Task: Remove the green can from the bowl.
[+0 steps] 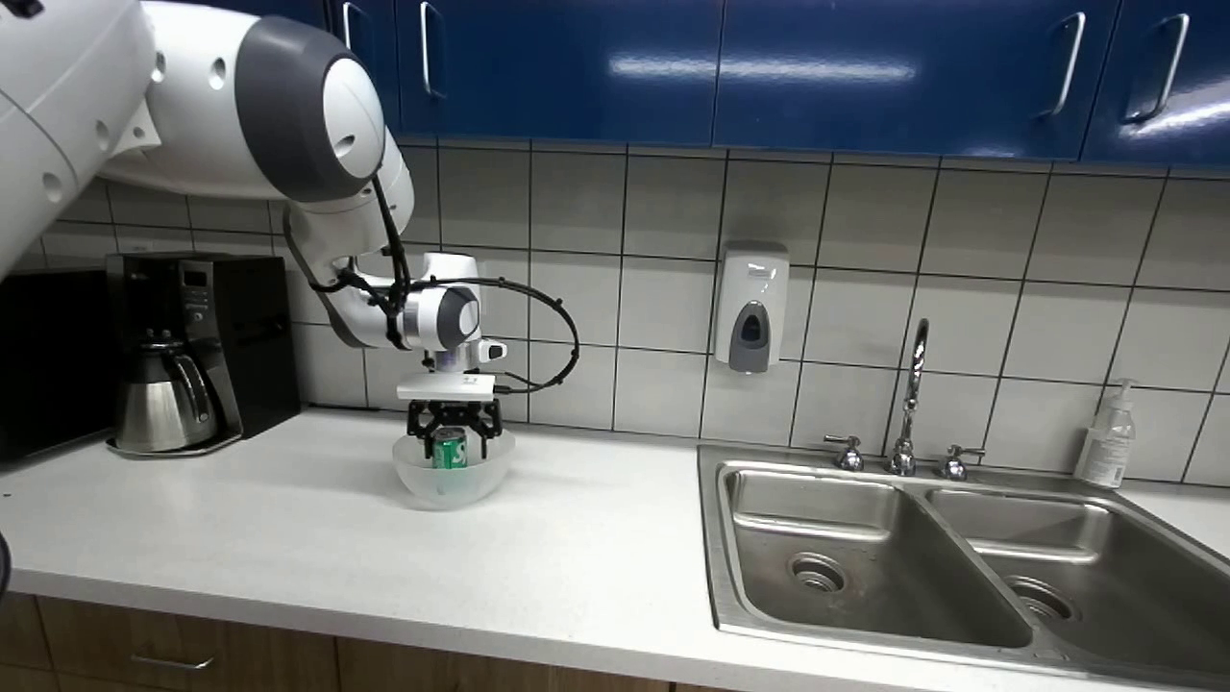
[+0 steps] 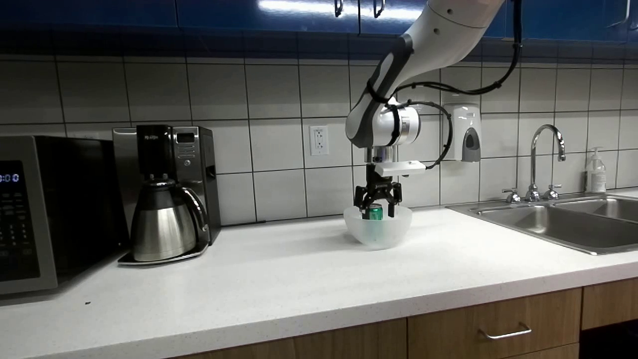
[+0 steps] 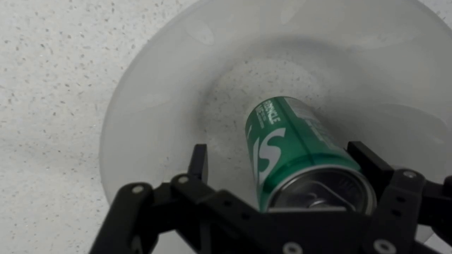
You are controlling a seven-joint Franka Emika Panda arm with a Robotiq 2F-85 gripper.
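The black two-fingered gripper [image 3: 277, 146] — spread wide, holding nothing — is straddling the upright green metal can [image 3: 302, 150], which is sitting nearer the wrist view's right-hand finger [image 3: 370, 164].

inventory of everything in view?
can: 1, green, in bowl
bowl: 1, whitish, on counter
counter: 1, white, under cabinets
cabinets: several, blue, overhead
drawers: several, brown, under counter
microwave: 1, black-grey, on counter
coffee maker: 1, black-silver, beside microwave
pot: 1, silver-black, in coffee maker
sink: 1, silver, in counter
tap: 1, silver, at sink
dispenser: 1, white-grey, on tiled wall
bottle: 1, whitish, near sink
outlet: 1, white, on wall
arm: 1, white-grey, over counter
cables: several, black, on arm
gripper: 1, black, open around can
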